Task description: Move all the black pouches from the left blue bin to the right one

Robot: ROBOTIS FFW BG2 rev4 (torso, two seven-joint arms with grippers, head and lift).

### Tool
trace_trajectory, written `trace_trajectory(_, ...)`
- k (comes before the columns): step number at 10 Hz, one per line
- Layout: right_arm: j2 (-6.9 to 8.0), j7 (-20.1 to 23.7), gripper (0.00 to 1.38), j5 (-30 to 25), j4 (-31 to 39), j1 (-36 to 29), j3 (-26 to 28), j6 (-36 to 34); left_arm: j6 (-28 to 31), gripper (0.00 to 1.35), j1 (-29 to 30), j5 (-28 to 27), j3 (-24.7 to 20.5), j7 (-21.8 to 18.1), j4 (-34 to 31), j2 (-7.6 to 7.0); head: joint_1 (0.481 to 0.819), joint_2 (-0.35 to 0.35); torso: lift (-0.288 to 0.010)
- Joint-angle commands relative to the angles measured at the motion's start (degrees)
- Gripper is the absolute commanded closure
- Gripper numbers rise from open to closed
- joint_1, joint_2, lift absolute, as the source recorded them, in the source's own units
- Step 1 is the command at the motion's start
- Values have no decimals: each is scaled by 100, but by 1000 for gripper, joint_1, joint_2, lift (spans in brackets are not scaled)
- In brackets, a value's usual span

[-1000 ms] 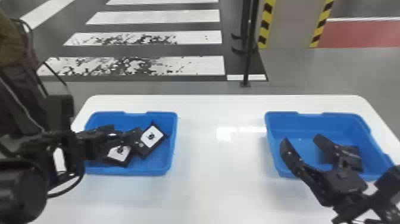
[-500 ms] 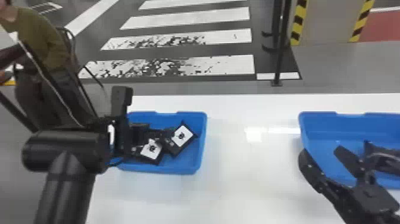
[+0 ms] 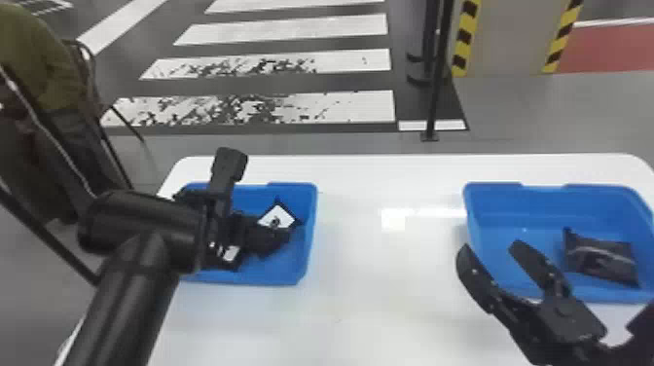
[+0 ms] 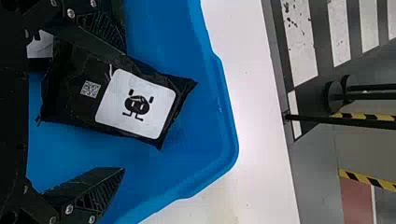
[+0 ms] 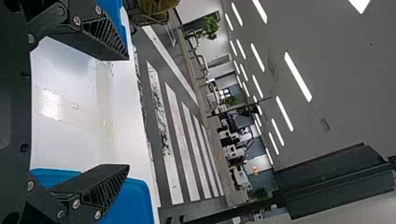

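Two blue bins stand apart on a white surface. Over the left bin reaches the robot's left gripper, its jaws spread wide. Between and beneath them, lying loose, is a black pouch; a second pouch lies partly hidden under the arm. The right gripper is at the near edge of the right bin, its jaws also apart and holding nothing. One dark pouch lies inside that bin.

From where I stand, the likeliest trouble is a poor grasp. The nearer pouch lies askew between the jaws, and one of them overlaps its edge, so closing off-centre could pinch only a corner or push the pouch along the bin floor. The two pouches look close together, so the jaws might snag both, or drag the second out of place. Soft, slippery-looking packaging could slide free during the carry across the gap and drop onto the surface.

The nearer pouch carries a white label with rounded corners, printed with a small black cartoon figure with eyes and legs. Beside it is a square scannable code. I can make out no readable words.
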State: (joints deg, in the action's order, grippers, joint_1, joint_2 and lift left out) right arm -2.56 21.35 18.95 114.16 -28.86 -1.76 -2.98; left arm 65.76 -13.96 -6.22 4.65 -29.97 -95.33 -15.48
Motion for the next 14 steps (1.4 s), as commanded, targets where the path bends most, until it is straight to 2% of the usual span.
trace_trajectory(1, -8, 9, 216, 59, -18, 4, -18, -39, -9, 159, -81, -406, 49, 0, 62, 28, 695, 148, -140)
trace_trajectory(2, -8, 9, 216, 82, -32, 4, -18, -39, -9, 157, -137, -657, 49, 0, 90, 36, 695, 160, -140)
trace_trajectory(4, -8, 9, 217, 105, -47, 18, -18, -68, -94, 171, -292, -669, 95, 0, 456, 54, 695, 177, -140)
trace_trajectory(8, 1, 18, 222, 173, -61, 32, -30, -110, -263, 174, -390, -509, 254, 17, 624, 63, 695, 169, -140)
trace_trajectory(11, 1, 18, 222, 219, -89, 32, -41, -138, -333, 265, -446, -235, 254, 26, 990, 107, 695, 158, -140)
trace_trajectory(12, 1, 27, 223, 253, -89, 32, -41, -152, -333, 363, -461, -98, 254, 35, 1102, 107, 695, 156, -140)
trace_trajectory(13, 1, 27, 225, 276, -103, 32, -41, -180, -375, 746, -461, -63, 254, 26, 1131, 115, 695, 155, -140)
trace_trajectory(14, 1, 36, 226, 299, -103, 32, -41, -194, -403, 1010, -446, -52, 197, 35, 1159, 142, 695, 152, -140)
